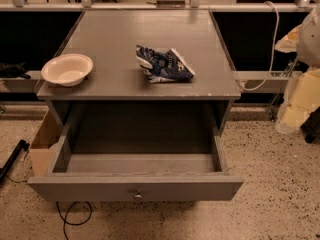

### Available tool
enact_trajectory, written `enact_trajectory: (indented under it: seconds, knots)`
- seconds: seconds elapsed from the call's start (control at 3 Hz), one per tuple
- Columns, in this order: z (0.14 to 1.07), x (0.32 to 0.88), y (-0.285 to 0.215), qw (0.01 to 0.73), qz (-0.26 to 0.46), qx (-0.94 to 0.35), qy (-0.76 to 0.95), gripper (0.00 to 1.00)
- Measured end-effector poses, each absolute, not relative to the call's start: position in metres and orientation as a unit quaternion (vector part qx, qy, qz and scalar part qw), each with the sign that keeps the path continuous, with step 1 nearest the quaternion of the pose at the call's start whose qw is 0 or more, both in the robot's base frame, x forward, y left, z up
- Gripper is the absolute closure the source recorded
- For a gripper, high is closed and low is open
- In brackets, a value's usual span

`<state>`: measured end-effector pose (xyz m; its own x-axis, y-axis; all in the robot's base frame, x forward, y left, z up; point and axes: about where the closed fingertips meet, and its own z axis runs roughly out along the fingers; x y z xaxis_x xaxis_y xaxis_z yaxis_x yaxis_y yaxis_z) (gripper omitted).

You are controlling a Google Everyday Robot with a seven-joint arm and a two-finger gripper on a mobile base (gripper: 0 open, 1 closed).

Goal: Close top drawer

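Top drawer [135, 186] hangs wide open from cabinet, front panel running left-right, knob [138, 195] centred. Gripper on pale arm [306, 91] at right edge, well right of drawer; jaws' state: fully open.

Top drawer [90, 188] — matt grey-painted wood

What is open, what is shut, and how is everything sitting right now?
top drawer: open, pulled far out towards the camera, nothing showing inside.
bowl: upright on the cabinet top, near its left edge.
snack bag: crumpled, lying flat on the cabinet top.
gripper: in view at the right edge, its jaws fully open.
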<state>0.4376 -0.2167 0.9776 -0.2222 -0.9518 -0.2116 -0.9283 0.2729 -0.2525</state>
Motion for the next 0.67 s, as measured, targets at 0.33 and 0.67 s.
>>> enact_trajectory:
  seconds: [0.33,0.67]
  knots:
    - [0.978,0.436,-0.217,0.168,-0.037,-0.600,0.782,0.00]
    - [0.970,0.426,-0.223,0.187,0.002,-0.587,0.788,0.00]
